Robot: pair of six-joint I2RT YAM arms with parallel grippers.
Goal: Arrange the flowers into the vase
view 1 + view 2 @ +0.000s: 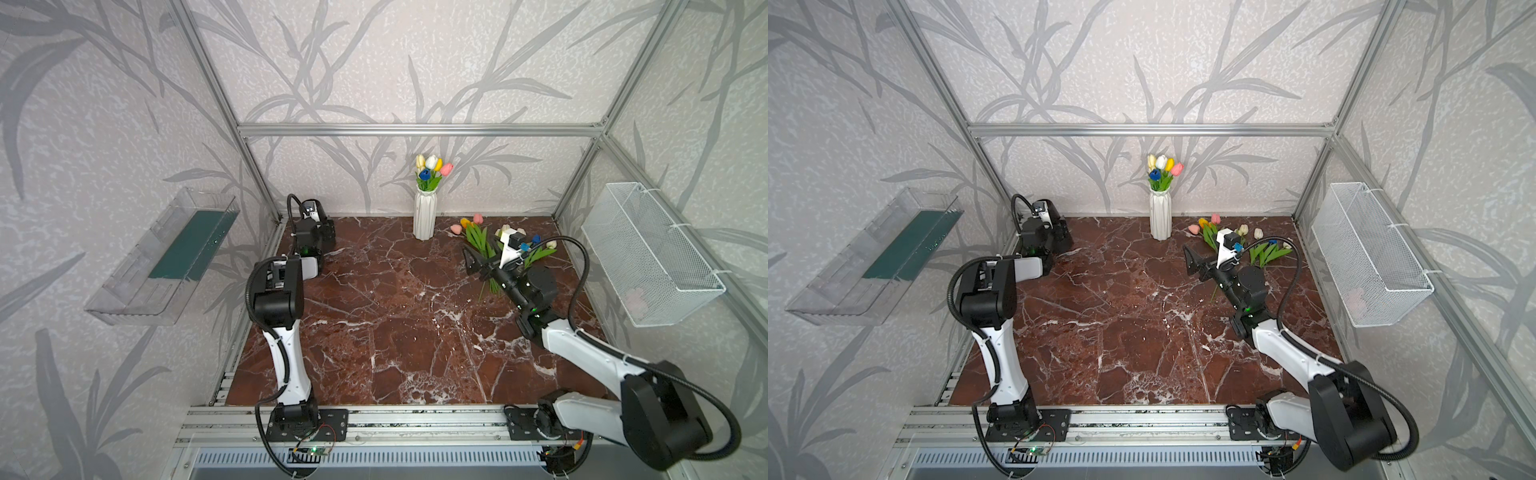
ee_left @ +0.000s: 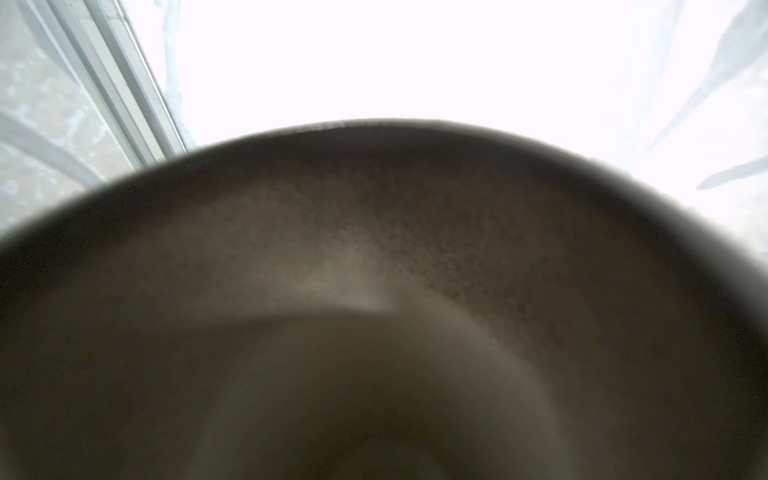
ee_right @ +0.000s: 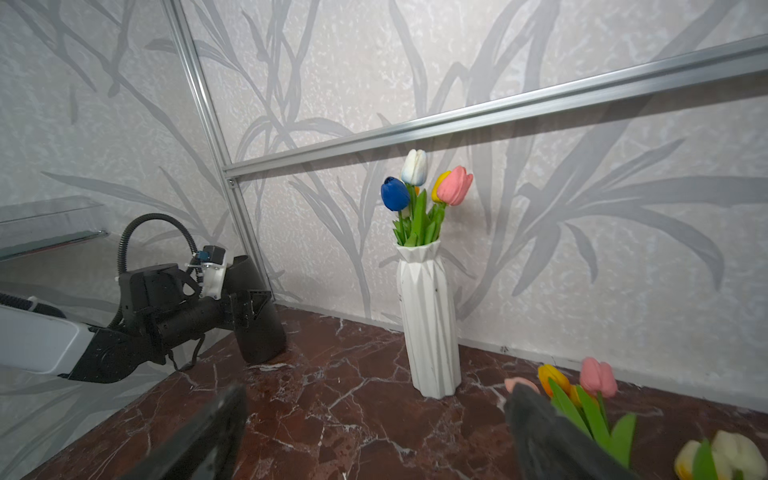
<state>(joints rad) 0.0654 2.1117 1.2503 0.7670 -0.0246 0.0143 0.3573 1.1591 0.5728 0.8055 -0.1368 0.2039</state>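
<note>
Right gripper (image 1: 473,261) has its jaws spread wide, low by the stems of the loose tulips (image 1: 482,241), which lie in a pile at 1 o'clock on the marble table (image 1: 395,332). Five more tulips (image 1: 430,168) stand in the white vase (image 1: 424,220) at 12 o'clock, near the pile. Left gripper (image 3: 253,307) sits in the 10 o'clock corner, clamped across a tilted black cylinder (image 3: 266,345).
</note>
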